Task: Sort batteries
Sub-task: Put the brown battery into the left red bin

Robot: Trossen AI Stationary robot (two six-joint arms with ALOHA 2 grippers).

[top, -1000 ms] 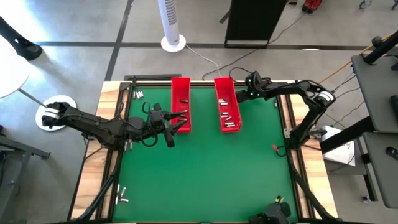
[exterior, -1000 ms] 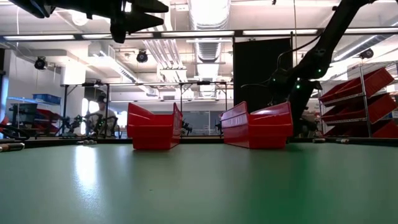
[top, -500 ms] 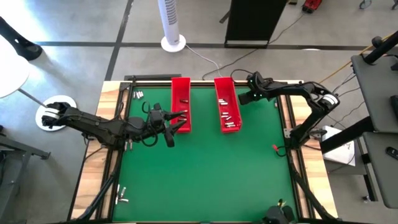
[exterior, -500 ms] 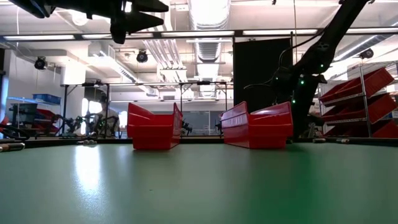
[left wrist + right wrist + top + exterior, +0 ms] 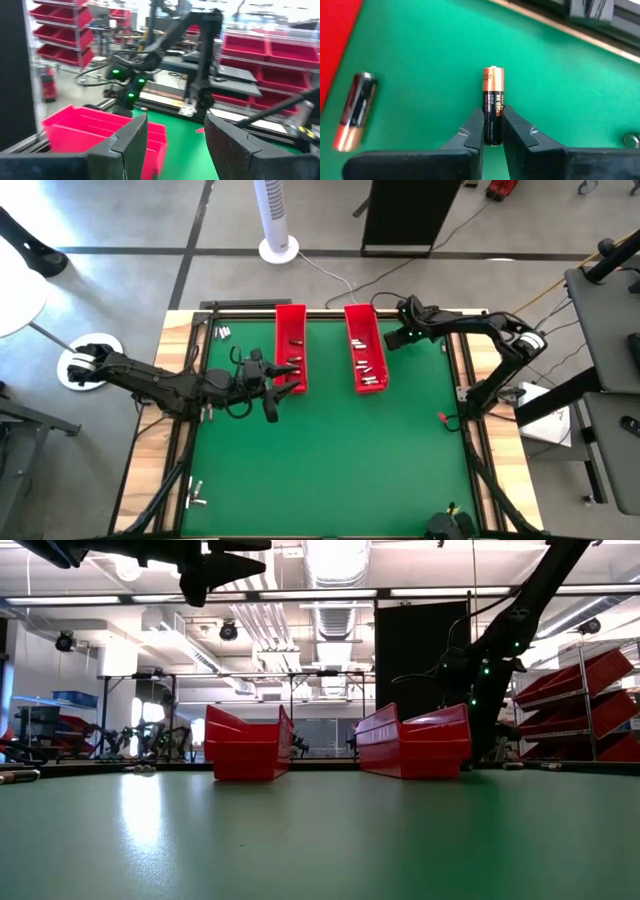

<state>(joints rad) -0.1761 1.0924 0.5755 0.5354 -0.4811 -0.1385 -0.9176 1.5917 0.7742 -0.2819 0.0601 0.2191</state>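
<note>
Two long red trays, the left point(image 5: 291, 345) and the right point(image 5: 364, 350), lie at the far middle of the green mat, with small batteries point(image 5: 368, 370) inside. My right gripper point(image 5: 492, 131) is down on the mat just right of the right tray, shut on a black-and-copper battery point(image 5: 493, 100). A second battery point(image 5: 352, 112) lies loose on the mat beside it, near the tray's wall. My left gripper point(image 5: 175, 142) hovers open and level beside the left tray, high above the mat, with nothing between its fingers. My right gripper pinches the battery's black end point(image 5: 492, 134) between its two fingertips. The fingers slant down from the right and lie along the battery, whose copper end point(image 5: 493, 75) points away from them. Whether it is clear of the mat I cannot tell.
More loose batteries lie on the green mat at the far left point(image 5: 221, 332) and at the near left point(image 5: 196, 495). The wide middle of the green mat point(image 5: 330, 460) holds nothing that I can see. A dark frame rail point(image 5: 560, 25) runs just beyond the held battery.
My right arm has shifted a little, its wrist tipping, while the gripper stays low beside the right tray. My left gripper has kept its place by the left tray.
</note>
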